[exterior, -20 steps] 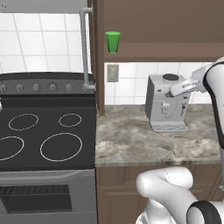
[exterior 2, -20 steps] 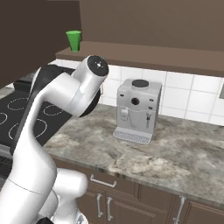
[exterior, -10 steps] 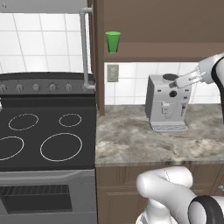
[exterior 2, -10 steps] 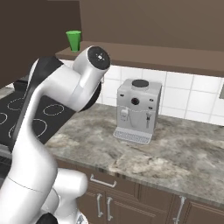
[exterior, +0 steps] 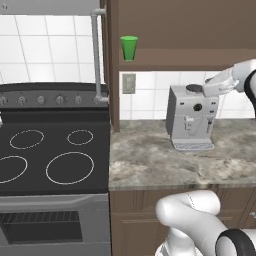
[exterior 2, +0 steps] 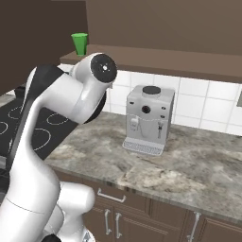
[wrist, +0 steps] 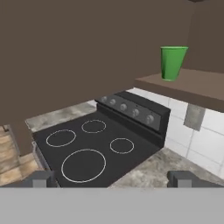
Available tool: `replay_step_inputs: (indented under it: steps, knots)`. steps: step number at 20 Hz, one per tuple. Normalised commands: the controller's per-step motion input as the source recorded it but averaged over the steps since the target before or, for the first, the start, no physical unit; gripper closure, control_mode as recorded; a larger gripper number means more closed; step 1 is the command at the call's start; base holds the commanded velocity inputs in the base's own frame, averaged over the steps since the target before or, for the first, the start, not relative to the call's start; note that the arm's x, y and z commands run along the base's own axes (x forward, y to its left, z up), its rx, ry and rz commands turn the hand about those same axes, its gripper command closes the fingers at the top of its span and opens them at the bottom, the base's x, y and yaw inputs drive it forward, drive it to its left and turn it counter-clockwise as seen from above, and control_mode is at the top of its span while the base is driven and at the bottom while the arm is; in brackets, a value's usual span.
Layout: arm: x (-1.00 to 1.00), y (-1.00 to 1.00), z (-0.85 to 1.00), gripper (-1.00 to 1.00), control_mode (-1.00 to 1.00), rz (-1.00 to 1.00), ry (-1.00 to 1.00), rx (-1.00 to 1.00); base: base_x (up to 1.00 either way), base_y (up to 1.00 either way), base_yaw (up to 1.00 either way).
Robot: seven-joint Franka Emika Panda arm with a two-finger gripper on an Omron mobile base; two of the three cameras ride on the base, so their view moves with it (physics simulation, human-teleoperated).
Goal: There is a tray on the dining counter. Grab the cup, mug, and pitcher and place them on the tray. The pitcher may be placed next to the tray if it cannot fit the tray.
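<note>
cup (exterior: 129,48) on shelf (exterior: 185,66) — above surface (exterior: 150,160) | stove (exterior: 50,155) left of surface | coffee machine (exterior: 192,117) on surface — right of cup

No readable text, labels, brands or numbers anywhere; none on appliances, cabinets or wall tiles.

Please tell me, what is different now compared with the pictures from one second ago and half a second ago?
Only the arm moved. In the left base view its forearm rose and drew back toward the right edge, above the coffee machine; in the right base view its elbow climbed and shifted left. Nothing was grasped or released. The cup stayed on its shelf, and the stove and counter are unchanged.
</note>
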Motion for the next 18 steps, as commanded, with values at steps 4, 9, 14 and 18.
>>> replay_step_inputs:
  steps: [4,9,14,18]
  knots:
    - [0.11,0.0,0.28,-1.0,-1.0,0.0,-0.09,0.0,0.0,0.0,0.0]
    - [0.2,0.0,0.17,-1.0,-1.0,0.11,-0.11,0.07,0.0,0.0,0.0]
    - [0.42,0.0,0.05,-1.0,-1.0,0.14,-0.06,0.13,0.0,0.0,0.0]
    - [0.53,0.0,0.0,-1.0,-1.0,0.15,0.0,0.14,0.0,0.0,0.0]
